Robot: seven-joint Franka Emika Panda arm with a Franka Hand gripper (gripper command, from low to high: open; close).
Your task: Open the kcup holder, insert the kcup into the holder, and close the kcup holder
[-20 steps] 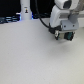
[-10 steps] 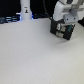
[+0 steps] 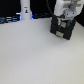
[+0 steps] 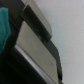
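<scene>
The kcup holder (image 3: pixel 61 30) is a black boxy unit at the far right of the white table in the exterior view. My gripper (image 3: pixel 62 21) hangs from the white arm right above it, at or very near its top; the blur hides its jaws. The wrist view is a very close, blurred look at a dark box edge with a grey-olive panel (image 4: pixel 35 47), which I take for the holder. A teal-green patch (image 4: pixel 4 30) sits at that frame's edge; I cannot tell whether it is the kcup. A small teal-green spot, perhaps the kcup, shows under the gripper in the exterior view.
A white bottle-like object (image 3: pixel 25 10) with a blue glow stands at the back on the exterior view's left, against a dark background. The white table surface (image 3: pixel 35 57) stretches in front of the holder.
The arm has risen slightly. Nothing else has visibly moved.
</scene>
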